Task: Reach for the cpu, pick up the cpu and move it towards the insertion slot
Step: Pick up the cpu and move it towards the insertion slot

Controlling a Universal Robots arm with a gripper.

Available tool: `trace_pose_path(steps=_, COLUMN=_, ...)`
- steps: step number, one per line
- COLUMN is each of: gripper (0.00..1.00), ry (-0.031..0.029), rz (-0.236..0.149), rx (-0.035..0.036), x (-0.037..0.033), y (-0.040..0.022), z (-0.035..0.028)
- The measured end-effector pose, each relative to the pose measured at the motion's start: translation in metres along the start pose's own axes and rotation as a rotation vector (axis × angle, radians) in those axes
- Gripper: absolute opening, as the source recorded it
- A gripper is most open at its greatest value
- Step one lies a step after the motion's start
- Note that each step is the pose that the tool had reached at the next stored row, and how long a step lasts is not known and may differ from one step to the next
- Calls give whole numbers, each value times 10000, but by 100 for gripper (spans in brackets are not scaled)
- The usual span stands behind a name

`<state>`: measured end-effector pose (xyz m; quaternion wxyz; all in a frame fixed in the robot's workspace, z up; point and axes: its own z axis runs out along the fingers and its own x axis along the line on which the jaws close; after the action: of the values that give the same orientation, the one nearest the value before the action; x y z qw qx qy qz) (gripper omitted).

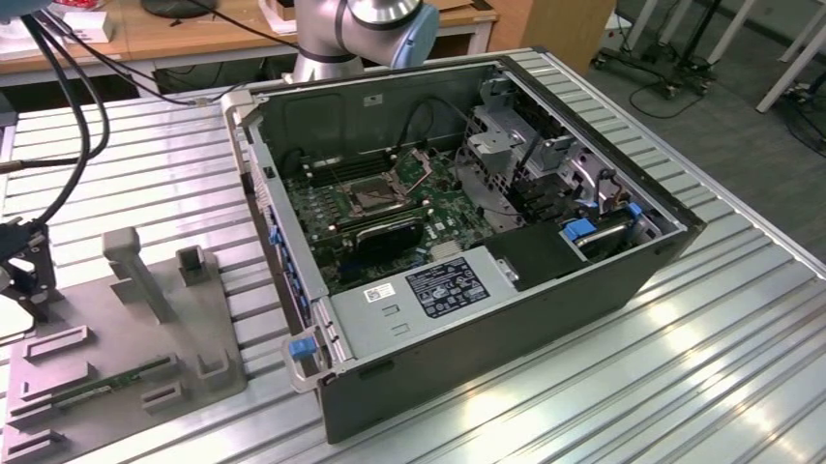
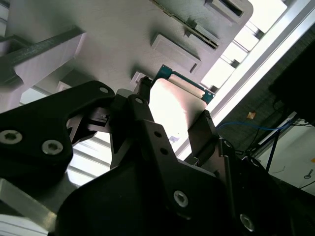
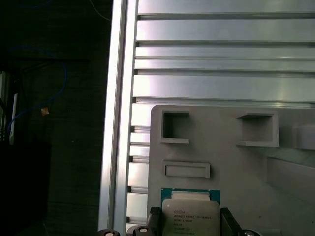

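The cpu [image 3: 190, 215], a small square chip with a pale metal face and a green rim, sits between my black fingers [image 3: 229, 222] in both wrist views. My gripper [image 2: 172, 110] is shut on the cpu [image 2: 173, 104], one finger [image 2: 141, 105] against each of two opposite edges, just over the grey fixture plate [image 3: 221, 147]. In the exterior view my gripper [image 1: 18, 259] is at the far left, above the fixture plate [image 1: 123, 333]. The insertion slot [image 1: 369, 196], a square metal-framed socket, lies on the green board inside the open computer case [image 1: 516, 280], well to the exterior view's right of my gripper.
The fixture plate carries upright grey posts [image 1: 135, 271] and a long green circuit strip [image 1: 101, 385]. The case's tall side wall [image 1: 271, 222] stands between the fixture and the socket. The arm's base [image 1: 346, 39] is behind the case. The table edge [image 3: 118, 123] runs close to the fixture.
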<state>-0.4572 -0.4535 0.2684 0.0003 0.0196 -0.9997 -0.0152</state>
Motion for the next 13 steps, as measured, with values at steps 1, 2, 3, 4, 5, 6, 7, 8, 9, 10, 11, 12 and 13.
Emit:
trace_pose_path(steps=1, gripper=55, ry=0, rz=0, rx=1, x=0, y=0, z=-3)
trace_pose_path(steps=2, gripper=55, ry=2, rz=0, rx=4, x=0, y=0, z=-7)
trace_pose_path(steps=3, gripper=55, ry=3, rz=0, rx=6, x=0, y=0, z=-10)
trace_pose_path(steps=4, gripper=55, ry=2, rz=0, rx=6, x=0, y=0, z=-13)
trace_pose_path(steps=5, gripper=55, ry=2, rz=0, rx=8, x=0, y=1, z=-16)
trace_pose_path(steps=6, gripper=55, ry=2, rz=0, rx=10, x=0, y=0, z=-19)
trace_pose_path(steps=7, gripper=55, ry=2, rz=0, rx=12, x=0, y=1, z=-22)
trace_pose_path(steps=8, gripper=55, ry=2, rz=0, rx=13, x=0, y=1, z=-24)
trace_pose_path(steps=9, gripper=55, ry=3, rz=0, rx=15, x=0, y=1, z=-28)
trace_pose_path(steps=10, gripper=55, ry=2, rz=0, rx=17, x=0, y=1, z=-30)
trace_pose_path(steps=11, gripper=55, ry=3, rz=0, rx=18, x=0, y=1, z=-33)
trace_pose_path(steps=12, gripper=55, ry=2, rz=0, rx=19, x=0, y=1, z=-36)
trace_pose_path(steps=13, gripper=55, ry=2, rz=0, rx=21, x=0, y=1, z=-38)
